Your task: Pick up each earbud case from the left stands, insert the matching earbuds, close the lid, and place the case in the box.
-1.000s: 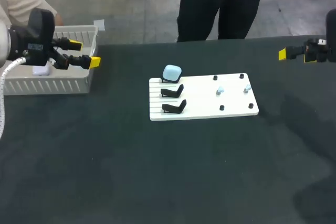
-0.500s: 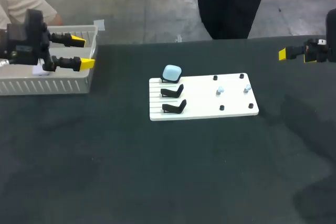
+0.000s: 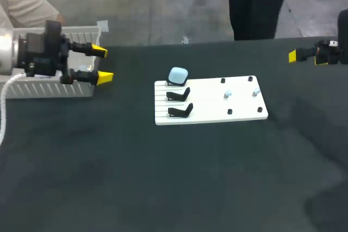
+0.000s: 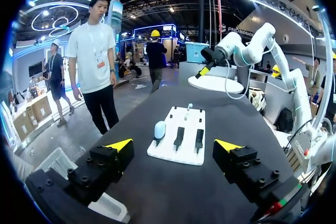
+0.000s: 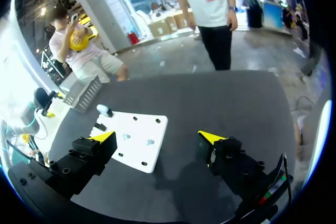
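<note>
The left gripper (image 3: 103, 64) hangs with its fingers spread wide and nothing between them, just past the corner of the white box (image 3: 54, 88), its yellow tips aimed across the counter (image 3: 163, 177) at the white board (image 3: 209, 104). The pale blue earbud case (image 3: 178, 74) lies almost straight ahead of it, well apart. It sits on the rearmost of three stands at the board's near end, and the other two black stands (image 3: 179, 103) are bare. In the left wrist view the case stands taller than wide, and the row of stands runs crosswise to the gripper's reach. Two small earbuds (image 3: 228, 94) sit further along the board. The right gripper (image 5: 156, 136), also wide and empty, hovers well beyond the board's far end, so the left arm is likely the better placed.
</note>
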Robot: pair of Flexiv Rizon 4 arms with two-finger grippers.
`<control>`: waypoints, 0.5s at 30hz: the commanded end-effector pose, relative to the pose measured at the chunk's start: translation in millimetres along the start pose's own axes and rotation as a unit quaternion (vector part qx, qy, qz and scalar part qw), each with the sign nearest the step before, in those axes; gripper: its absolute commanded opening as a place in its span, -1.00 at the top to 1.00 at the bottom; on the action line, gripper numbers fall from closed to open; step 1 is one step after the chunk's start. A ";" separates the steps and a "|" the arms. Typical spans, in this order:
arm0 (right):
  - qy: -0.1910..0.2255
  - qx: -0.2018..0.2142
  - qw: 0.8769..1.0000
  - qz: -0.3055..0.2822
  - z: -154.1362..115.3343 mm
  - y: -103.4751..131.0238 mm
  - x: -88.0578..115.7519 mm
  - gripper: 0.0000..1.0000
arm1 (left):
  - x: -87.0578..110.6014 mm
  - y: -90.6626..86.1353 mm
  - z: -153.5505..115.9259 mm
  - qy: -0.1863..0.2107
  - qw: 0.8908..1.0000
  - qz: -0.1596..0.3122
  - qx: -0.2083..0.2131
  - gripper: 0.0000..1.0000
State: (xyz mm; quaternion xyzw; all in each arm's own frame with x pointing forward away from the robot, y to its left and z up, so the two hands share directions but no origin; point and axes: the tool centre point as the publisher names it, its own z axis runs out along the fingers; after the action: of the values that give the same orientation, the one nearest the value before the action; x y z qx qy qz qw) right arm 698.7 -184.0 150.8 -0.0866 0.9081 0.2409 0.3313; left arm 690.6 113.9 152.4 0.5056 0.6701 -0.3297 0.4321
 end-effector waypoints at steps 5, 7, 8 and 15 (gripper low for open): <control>0.000 -0.001 1.000 -0.001 0.6 -0.7 -0.1 -1.00 | -5.7 26.4 57.3 0.021 0.998 0.014 0.055 -1.00; 0.000 -0.001 1.000 -0.001 0.6 -0.7 -0.1 -1.00 | -4.0 27.2 66.0 0.029 0.998 0.019 0.059 -1.00; 0.000 -0.001 1.000 -0.001 0.6 -0.7 -0.1 -1.00 | -2.2 28.0 72.4 0.024 0.997 0.017 0.067 -1.00; 0.000 -0.001 1.000 -0.001 0.6 -0.7 -0.1 -1.00 | 6.7 27.8 102.2 0.035 0.995 0.036 0.083 -1.00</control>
State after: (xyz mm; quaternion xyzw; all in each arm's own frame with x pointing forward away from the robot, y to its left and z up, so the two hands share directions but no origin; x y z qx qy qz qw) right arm 698.7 -183.9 150.8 -0.0866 0.9081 0.2409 0.3313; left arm 725.9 51.3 116.2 0.5620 0.6453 -0.3350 0.3944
